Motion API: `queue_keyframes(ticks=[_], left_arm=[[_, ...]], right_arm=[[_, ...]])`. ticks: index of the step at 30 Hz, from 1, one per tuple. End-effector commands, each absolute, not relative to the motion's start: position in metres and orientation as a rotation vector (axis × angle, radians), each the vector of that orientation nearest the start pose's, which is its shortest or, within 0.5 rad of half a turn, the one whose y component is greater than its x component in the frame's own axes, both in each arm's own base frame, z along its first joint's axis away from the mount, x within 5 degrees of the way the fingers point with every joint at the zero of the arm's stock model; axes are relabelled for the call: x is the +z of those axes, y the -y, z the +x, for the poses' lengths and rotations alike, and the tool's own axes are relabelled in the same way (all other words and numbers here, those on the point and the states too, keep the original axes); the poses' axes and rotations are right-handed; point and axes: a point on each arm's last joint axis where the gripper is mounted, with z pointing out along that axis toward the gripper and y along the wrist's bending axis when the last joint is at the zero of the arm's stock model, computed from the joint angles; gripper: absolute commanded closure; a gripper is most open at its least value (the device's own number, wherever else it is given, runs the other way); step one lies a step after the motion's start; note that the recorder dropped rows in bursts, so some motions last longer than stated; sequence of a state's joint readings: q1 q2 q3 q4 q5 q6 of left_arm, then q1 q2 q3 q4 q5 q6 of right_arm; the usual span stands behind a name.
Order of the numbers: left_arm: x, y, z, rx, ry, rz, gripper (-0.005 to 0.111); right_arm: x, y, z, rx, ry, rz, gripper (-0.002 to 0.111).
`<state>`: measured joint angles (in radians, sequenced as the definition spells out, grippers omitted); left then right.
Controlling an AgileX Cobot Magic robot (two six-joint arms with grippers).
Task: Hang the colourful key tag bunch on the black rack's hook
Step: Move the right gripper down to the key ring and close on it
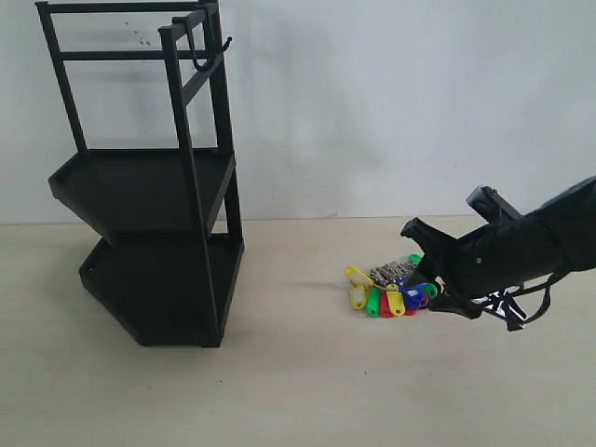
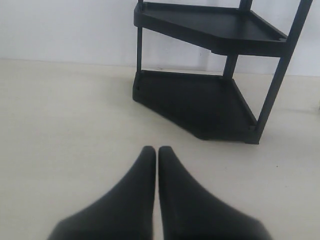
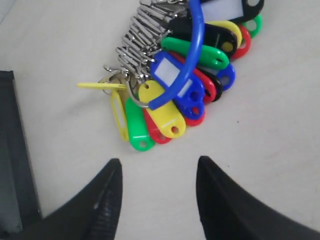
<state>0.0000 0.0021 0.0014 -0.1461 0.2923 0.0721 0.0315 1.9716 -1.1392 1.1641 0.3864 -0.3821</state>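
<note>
The colourful key tag bunch [image 1: 391,291] lies flat on the pale table, right of the black rack [image 1: 149,233]. The right wrist view shows its yellow, green, blue and red tags [image 3: 175,95] fanned out under the blue carabiner loop [image 3: 196,45]. My right gripper [image 1: 424,265] is open and low over the table, just short of the bunch, with nothing between its fingers [image 3: 159,167]. The hook [image 1: 207,63] sticks out from the rack's top frame, bare. My left gripper [image 2: 152,150] is shut and empty, facing the rack's lower shelf [image 2: 200,100]; it is out of the exterior view.
The rack stands at the table's left against a white wall [image 1: 391,102]. Its two tray shelves hold nothing. Bare tabletop [image 1: 298,372] stretches between the rack and the bunch and in front of both.
</note>
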Motion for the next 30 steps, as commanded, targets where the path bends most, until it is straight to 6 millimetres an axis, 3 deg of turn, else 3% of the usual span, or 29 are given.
queue_keyframes(ticks=[1, 7, 22, 24, 29, 30], left_arm=[[0.188, 0.004, 0.055, -0.079, -1.766, -0.024, 0.102], [0.188, 0.004, 0.055, -0.079, -1.766, -0.024, 0.102], [0.188, 0.004, 0.055, -0.079, -1.766, -0.024, 0.102], [0.188, 0.004, 0.055, -0.079, -1.766, -0.024, 0.102], [0.188, 0.004, 0.055, -0.079, -1.766, -0.024, 0.102], [0.188, 0.004, 0.055, -0.079, -1.766, -0.024, 0.102]], right_arm=[[0.136, -0.044, 0.412, 0.761, -2.427, 0.784, 0.064], [0.121, -0.043, 0.43, 0.742, -2.414, 0.81, 0.064], [0.108, -0.038, 0.446, 0.679, -2.374, 0.832, 0.064], [0.106, -0.037, 0.447, 0.669, -2.372, 0.837, 0.07], [0.107, -0.036, 0.447, 0.659, -2.367, 0.832, 0.107], [0.107, -0.037, 0.447, 0.66, -2.368, 0.831, 0.108]])
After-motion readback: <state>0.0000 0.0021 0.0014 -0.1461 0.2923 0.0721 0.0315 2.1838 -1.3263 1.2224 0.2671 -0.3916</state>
